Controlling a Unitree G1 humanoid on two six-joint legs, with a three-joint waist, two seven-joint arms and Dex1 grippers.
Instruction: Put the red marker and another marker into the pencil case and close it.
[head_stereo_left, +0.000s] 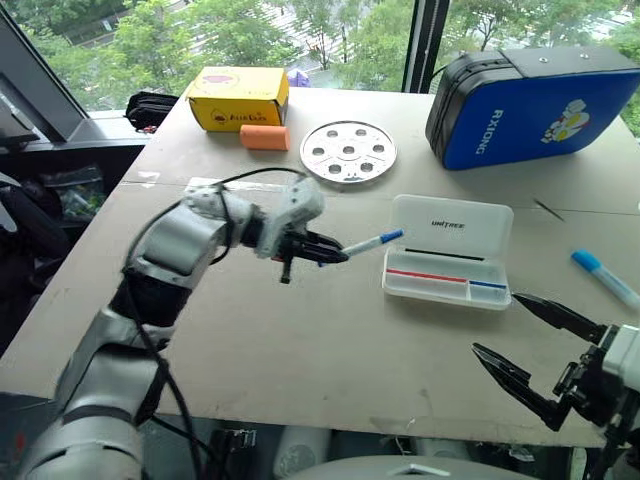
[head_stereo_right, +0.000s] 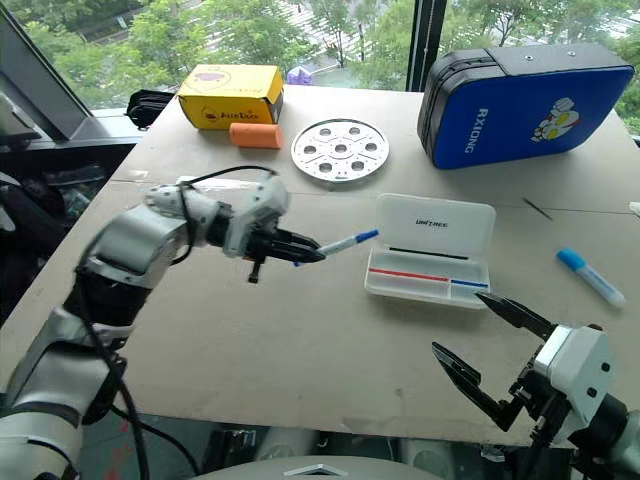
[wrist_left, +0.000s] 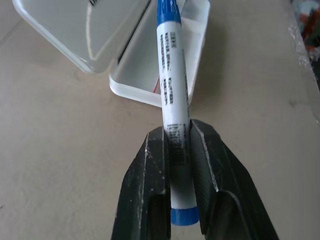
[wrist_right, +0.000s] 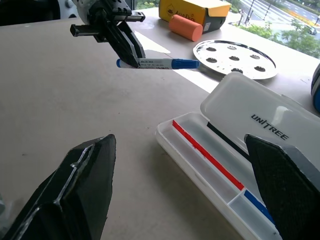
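The broad, matte beige tabletop (head_stereo_left: 300, 350) carries the flat white plastic pencil case (head_stereo_left: 449, 252), rounded at its corners, lid hinged open, a slim red strip (head_stereo_left: 425, 275) lying inside. Left of it, my left gripper (head_stereo_left: 335, 254) is clenched on a smooth white blue-capped marker (head_stereo_left: 372, 242) held above the table. My right gripper (head_stereo_left: 515, 340) hangs spread wide, grasping nothing.

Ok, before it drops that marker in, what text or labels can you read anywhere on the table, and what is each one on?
"UNITREE": inside the open lid of the pencil case.
"RXIONG": on the side of the blue zip bag; its cartoon logo is too small to read.
Yellow carton: red lettering, too blurred to read.
Blue marker in the left gripper: black print on the barrel, too blurred to read.
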